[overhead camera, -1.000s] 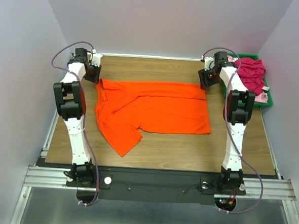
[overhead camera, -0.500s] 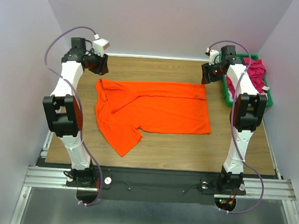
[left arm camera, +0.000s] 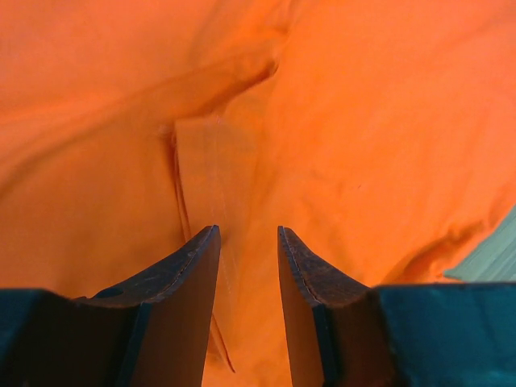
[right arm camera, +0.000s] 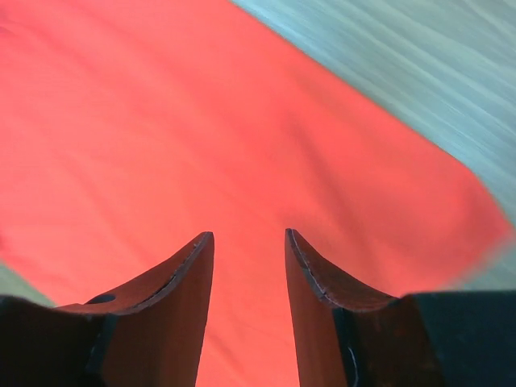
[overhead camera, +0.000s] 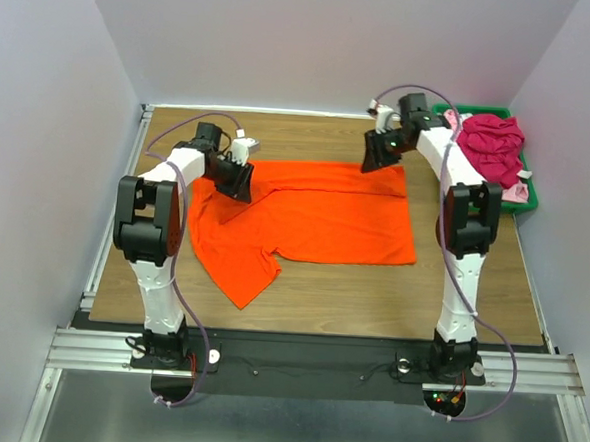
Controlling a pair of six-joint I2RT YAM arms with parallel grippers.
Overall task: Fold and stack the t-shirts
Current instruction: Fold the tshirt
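Jaws partly open and empty on both sides, just swung in over the orange shirt, its far edge ready for pinching.

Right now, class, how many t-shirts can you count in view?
3: an orange t-shirt spread on the table, a magenta t-shirt heaped in the green bin, and a pale pink t-shirt at the bin's near right corner. More may lie hidden beneath.

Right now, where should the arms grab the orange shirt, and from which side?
Probably the far edge of the shirt, one corner per arm, coming down from above. It lies partly folded, and the far edge offers a lip to pinch. That edge is straight, and the left gripper and right gripper hover open near its ends.
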